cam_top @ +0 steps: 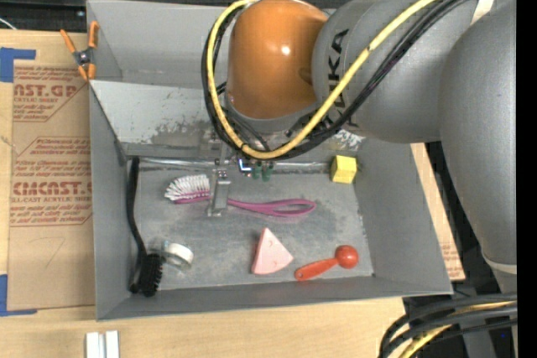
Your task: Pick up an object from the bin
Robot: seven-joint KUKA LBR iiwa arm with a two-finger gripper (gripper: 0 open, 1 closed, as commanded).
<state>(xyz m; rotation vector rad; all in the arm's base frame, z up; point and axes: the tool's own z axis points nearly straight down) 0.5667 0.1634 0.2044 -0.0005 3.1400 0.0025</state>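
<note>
Grey, rounded arm (436, 71) links with black KUKA lettering (336, 71); glossy orange dome cover (273, 54) at the wrist; yellow and black cables (362, 61) looped around it; slim metal pincer (218, 205) beneath.

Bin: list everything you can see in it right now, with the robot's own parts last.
Hairbrush: 1, purple handle and white bristles, middle of the bin.
Block: 1, yellow, back right of the floor.
Wedge: 1, pink, front middle.
Spoon: 1, red, front right, beside the wedge.
Long brush: 1, black, along the left wall, bristles at the front left corner.
Small roll: 1, white, next to the long brush's bristles.
Bin: 1, grey metal.
Arm: 1, grey with an orange cover, reaching in from the right.
Gripper: 1, metal, over the hairbrush near its bristles.
</note>
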